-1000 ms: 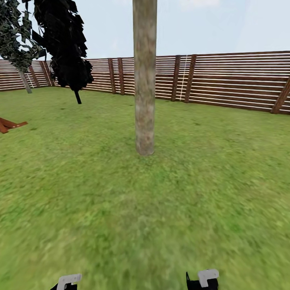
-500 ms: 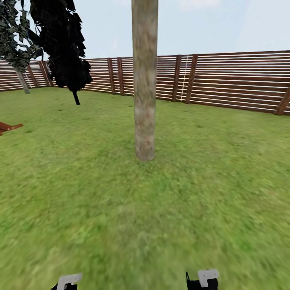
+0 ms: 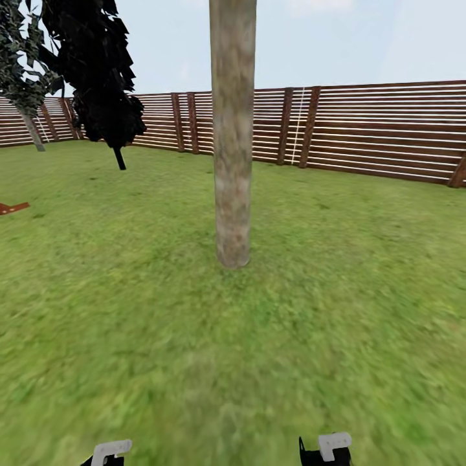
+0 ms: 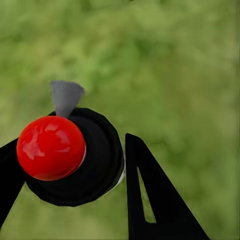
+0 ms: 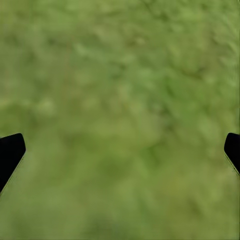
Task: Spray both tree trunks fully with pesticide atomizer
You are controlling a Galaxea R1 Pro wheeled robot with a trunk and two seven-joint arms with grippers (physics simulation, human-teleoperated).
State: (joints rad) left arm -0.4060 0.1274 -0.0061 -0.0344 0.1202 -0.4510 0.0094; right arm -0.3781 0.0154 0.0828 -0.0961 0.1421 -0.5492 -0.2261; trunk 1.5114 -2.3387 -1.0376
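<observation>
Close up in the left wrist view, the left gripper [image 4: 70, 185] is clamped on the pesticide atomizer [image 4: 75, 155]: one black finger [image 4: 155, 200] presses its round black body on one side and the other finger shows at the opposite edge. The atomizer is seen end-on, its red ball top [image 4: 50, 147] facing the camera and its long axis running away toward the blurred grass, with a small grey nozzle [image 4: 66, 97] sticking out sideways from the body. In the right wrist view the right gripper [image 5: 120, 150] is spread wide, its two black fingertips [image 5: 10, 152] at opposite edges of the picture, holding nothing above the lawn. In the head view one thick tree trunk [image 3: 232, 136] stands upright near the middle of the lawn [image 3: 336, 272], pale grey-brown and bare of branches. A second tree [image 3: 22, 77] with grey-green foliage stands at the far left corner by the fence [image 3: 382, 129], and one black-leaved tree [image 3: 97, 71] with a thin dark stem stands beside it. A reddish-brown object [image 3: 11, 208] lies at the lawn's left edge.
</observation>
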